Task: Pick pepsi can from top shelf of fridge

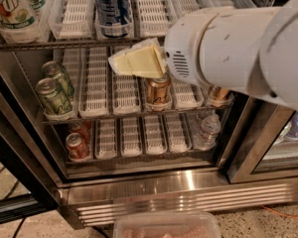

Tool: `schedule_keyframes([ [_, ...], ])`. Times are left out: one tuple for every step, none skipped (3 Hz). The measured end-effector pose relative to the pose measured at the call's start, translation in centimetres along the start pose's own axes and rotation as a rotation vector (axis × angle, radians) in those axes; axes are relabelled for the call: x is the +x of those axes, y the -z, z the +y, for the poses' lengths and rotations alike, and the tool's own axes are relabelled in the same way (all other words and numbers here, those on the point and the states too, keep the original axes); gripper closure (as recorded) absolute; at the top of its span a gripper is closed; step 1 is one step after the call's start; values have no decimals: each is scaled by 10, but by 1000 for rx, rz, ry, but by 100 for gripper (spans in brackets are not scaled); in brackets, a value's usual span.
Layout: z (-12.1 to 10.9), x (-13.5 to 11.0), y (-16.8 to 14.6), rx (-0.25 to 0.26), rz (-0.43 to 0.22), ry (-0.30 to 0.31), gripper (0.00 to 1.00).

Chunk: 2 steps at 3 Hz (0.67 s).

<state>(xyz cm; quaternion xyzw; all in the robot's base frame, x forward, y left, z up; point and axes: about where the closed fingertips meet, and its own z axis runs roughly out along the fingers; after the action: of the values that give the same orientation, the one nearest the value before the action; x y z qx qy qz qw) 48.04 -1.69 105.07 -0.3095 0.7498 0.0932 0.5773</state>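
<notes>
The pepsi can, blue with white print, stands in a lane of the top shelf, whose dark front bar runs just below it. My gripper, cream-coloured on a bulky white arm, hangs in front of the middle rack. It sits just below the top shelf's front bar and slightly right of the can, not touching it. Nothing is in the gripper. The fridge shows its ribbed steel base below.
A 7UP bottle stands at the top left. Green cans and bronze cans stand in some lanes of the middle rack. Red cans and a water bottle sit on the lower rack. A clear plastic tub lies on the floor.
</notes>
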Motion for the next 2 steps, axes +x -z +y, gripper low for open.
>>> schedule_keyframes([
  [4, -8, -10, 16, -34, 43, 14],
  [7, -16, -24, 45, -86, 97, 11],
])
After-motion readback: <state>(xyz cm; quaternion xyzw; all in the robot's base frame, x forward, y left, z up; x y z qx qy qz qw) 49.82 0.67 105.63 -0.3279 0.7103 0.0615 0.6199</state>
